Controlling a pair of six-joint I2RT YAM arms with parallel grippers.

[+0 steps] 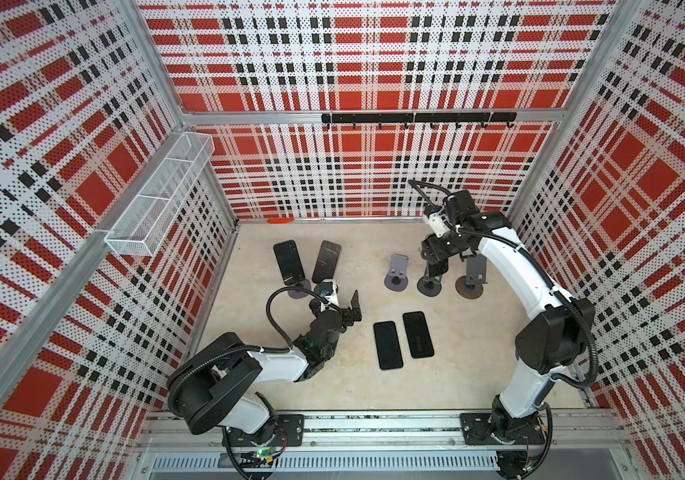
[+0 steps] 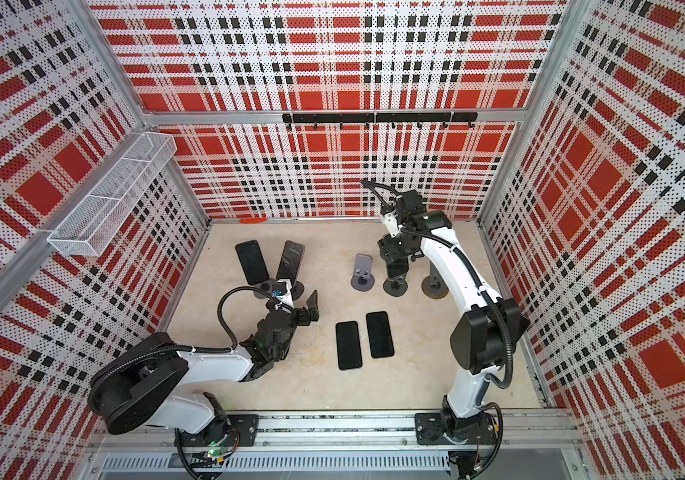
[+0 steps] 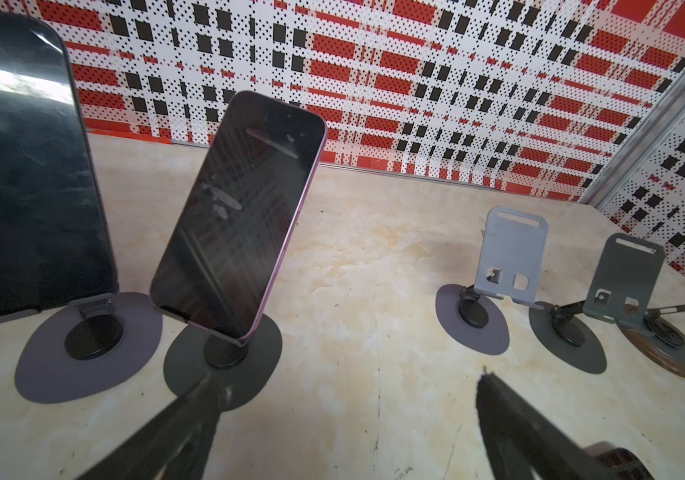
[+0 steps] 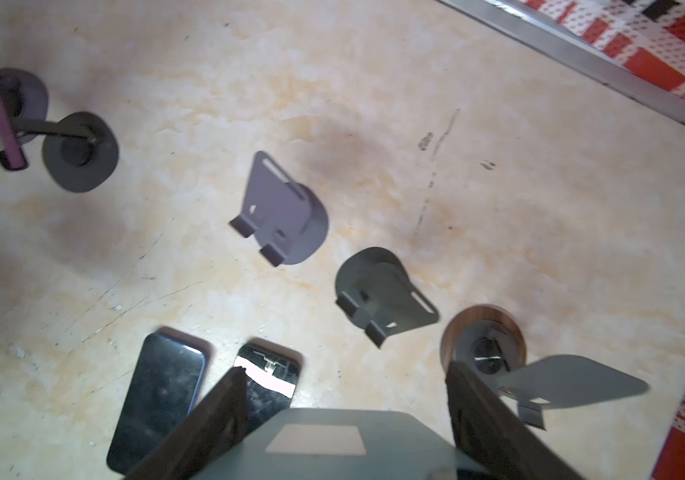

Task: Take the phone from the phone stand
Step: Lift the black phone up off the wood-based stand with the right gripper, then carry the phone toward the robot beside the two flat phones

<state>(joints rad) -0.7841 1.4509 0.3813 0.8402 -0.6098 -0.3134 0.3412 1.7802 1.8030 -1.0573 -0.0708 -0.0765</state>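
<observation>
The purple-edged phone [image 3: 241, 216] sits in the cradle of its dark round-based stand [image 3: 266, 357], toward the back left of the desk [image 1: 457, 374]. It leans backward, its long axis rising steeply from the cradle lip and tipping a little sideways, screen toward the left arm. Just beside it a larger black phone [image 3: 29, 187] stands on a stand of its own.

The left hand [image 3: 346, 378] is low in front of the purple-edged phone, released, jaws spread wide and empty. In the left wrist view one of its fingers [image 3: 191, 411] overlaps the front edge of the stand's base. The phone rises beyond that finger, off to one side of the gap, not centred in it. The coming move seems to turn on this offset: the hand would need to shift across and climb before its jaws could straddle the phone's narrow width.

The left arm is plainly nearer. The right hand [image 4: 345, 371] is well apart, raised above the three empty stands [image 1: 397, 272], and appears to be grasping a grey-backed phone [image 4: 332, 449]. Two more phones [image 1: 388, 345] lie flat in mid-desk.
</observation>
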